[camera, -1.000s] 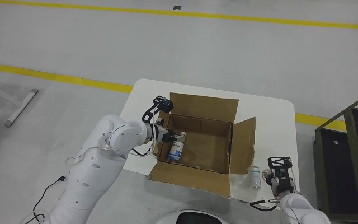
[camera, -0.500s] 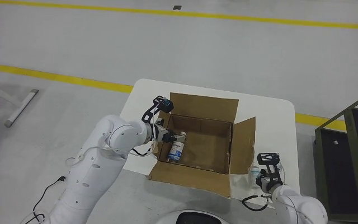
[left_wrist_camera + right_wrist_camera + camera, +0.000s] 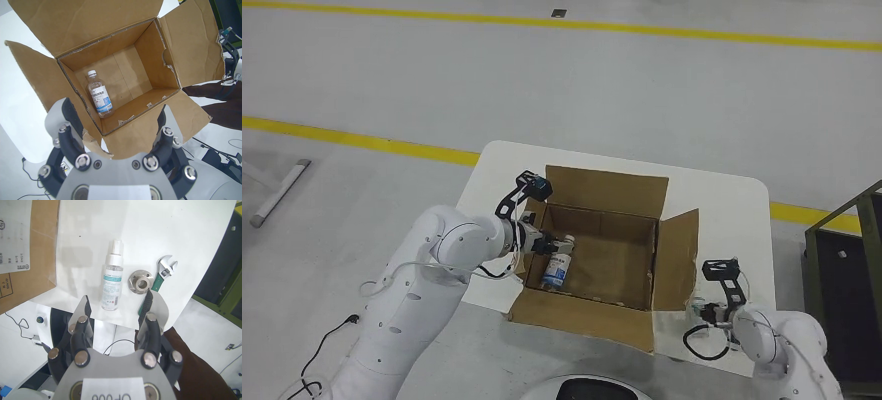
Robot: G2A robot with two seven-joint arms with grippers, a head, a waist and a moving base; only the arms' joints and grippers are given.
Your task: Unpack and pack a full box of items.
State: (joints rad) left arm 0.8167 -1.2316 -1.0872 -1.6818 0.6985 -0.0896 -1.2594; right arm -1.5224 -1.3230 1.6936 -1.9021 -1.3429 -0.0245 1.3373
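Right claw, spread wide, half hides the wrench

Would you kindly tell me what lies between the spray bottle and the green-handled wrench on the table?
A round metal flange lies between them, shown in the right wrist view.

Table: white, beneath the right gripper.
Green rack: near that gripper, on its outer side.
Yellow floor lines: well apart from it.

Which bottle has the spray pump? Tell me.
The outer bottle, on the table beside the metal flange; the boxed bottle has only a plain white cap.
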